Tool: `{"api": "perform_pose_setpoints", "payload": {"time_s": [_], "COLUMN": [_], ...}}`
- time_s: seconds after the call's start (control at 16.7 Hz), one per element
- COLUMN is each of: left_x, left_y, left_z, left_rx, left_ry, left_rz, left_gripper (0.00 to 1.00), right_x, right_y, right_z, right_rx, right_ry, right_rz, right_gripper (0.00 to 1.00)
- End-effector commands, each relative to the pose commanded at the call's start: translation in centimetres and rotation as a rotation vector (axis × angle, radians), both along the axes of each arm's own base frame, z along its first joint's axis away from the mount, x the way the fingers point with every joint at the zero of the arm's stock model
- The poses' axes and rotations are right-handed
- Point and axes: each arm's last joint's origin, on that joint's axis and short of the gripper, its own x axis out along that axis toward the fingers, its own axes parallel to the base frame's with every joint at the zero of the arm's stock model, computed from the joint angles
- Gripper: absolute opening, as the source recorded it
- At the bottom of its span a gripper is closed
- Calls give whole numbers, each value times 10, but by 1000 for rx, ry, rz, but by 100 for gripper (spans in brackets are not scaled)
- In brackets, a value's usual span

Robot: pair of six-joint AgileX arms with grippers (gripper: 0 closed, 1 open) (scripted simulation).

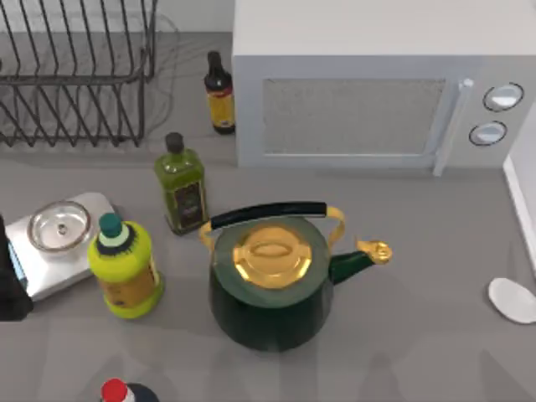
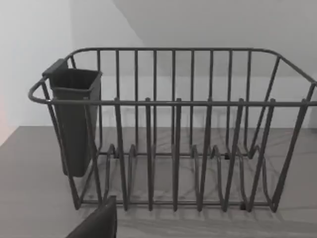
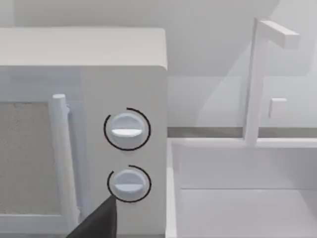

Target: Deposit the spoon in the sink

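The spoon (image 1: 512, 300) is a small pale oval bowl lying on the grey counter at the top view's far right edge, just in front of the sink's white rim (image 1: 521, 191). In the right wrist view the sink basin (image 3: 233, 203) sits beside the microwave, with a white tap (image 3: 253, 79) behind it. A dark part of my right gripper (image 3: 96, 222) shows low in that view, facing the microwave knobs. A dark part of my left gripper (image 2: 96, 223) faces the wire dish rack.
A dark green kettle (image 1: 272, 293) with a gold lid stands mid-counter. Left of it are a yellow bottle (image 1: 126, 266), an olive oil bottle (image 1: 181, 184) and a scale with a metal dish (image 1: 59, 226). Behind stand the microwave (image 1: 368, 92), a sauce bottle (image 1: 220, 92) and the rack (image 1: 75, 75).
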Motion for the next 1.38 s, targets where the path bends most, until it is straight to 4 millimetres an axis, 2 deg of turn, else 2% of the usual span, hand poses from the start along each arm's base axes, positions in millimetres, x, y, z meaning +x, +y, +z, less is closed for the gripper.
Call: {"api": "perform_pose_setpoints", "payload": {"time_s": [0.3,0.54,0.72,1.02,1.2,1.38], "left_x": [0,0,0,0,0,0], "left_y": [0,0,0,0,0,0], "left_z": [0,0,0,0,0,0], "left_rx": [0,0,0,0,0,0], "left_ry": [0,0,0,0,0,0], "left_rz": [0,0,0,0,0,0], "left_gripper": [100,100,100,100,100,100], "right_x": [1,10,29,68,90,108], "right_y": [-1,-1,-2,-4,-5,-6], "right_z": [7,25,32,35,35,33], "right_rx": [-53,-209,-345,-527,-594,-630], "right_ry": [74,341,650,1133,1325,1441], "right_rz": [-5,21,100,330,479,593], "right_gripper": [100,100,100,100,100,100]}}
